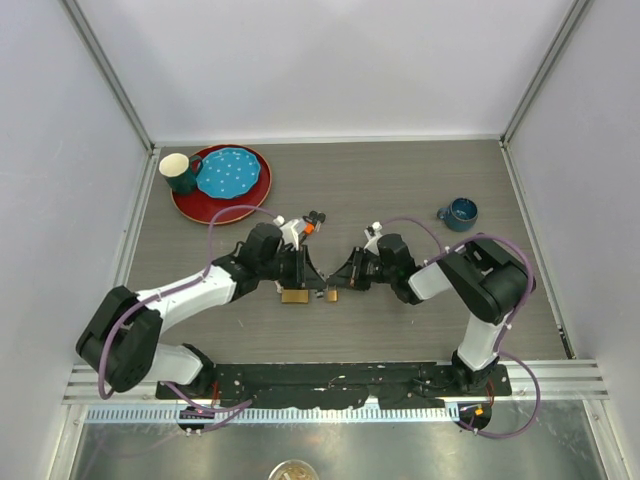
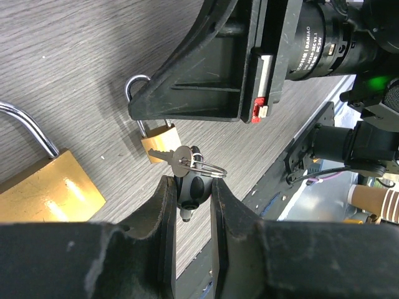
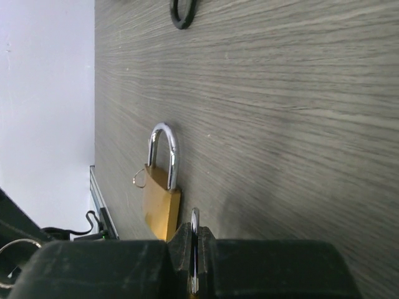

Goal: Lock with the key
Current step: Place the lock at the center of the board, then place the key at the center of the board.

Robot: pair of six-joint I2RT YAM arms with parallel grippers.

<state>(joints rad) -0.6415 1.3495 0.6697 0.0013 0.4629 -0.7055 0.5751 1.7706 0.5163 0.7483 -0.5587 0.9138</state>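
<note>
OP: Left gripper [image 2: 192, 187] fills the bottom of its own wrist view. Its jaws are narrow and clamped on the grey-and-black fob of the key [image 2: 177, 157]. The blade points away from me toward the small padlock [image 2: 156, 138], and a key ring [image 2: 211, 168] hangs at the head.

OBS: Is the blade in the keyway?

OP: The tip meets the bottom edge of the brass body. I cannot tell how far it goes in.

OBS: And the right side?

OP: Right gripper [image 3: 194, 232] is pinched tight on a thin silver bar, and its own camera shows only that sliver. The left wrist view fills it in. The right finger lies across the small padlock's shackle, with one bend showing beside it and the other leg hidden but for its lower end. I can't read whether it is latched.

OBS: Arm pose?

OP: In the top view the left arm [image 1: 190, 290] and right arm [image 1: 480, 280] both reach inward with elbows out and wrists low over the table [image 1: 400, 190]. The grippers sit tip to tip near the front centre. The small padlock lies between them, too small there to read.

OBS: What's the other brass piece?

OP: That's the large padlock [image 2: 47, 193], flat on the table just beside the small one. The left wrist view cuts it off, but the right wrist view shows it whole. Only the top view shows the red plate [image 1: 190, 205], with the blue plate [image 1: 228, 172] on it and the green cup [image 1: 180, 172] at its left edge. The blue cup [image 1: 460, 212] sits well apart on the right. A black ring [image 3: 182, 12] is clipped by the right wrist frame.
</note>
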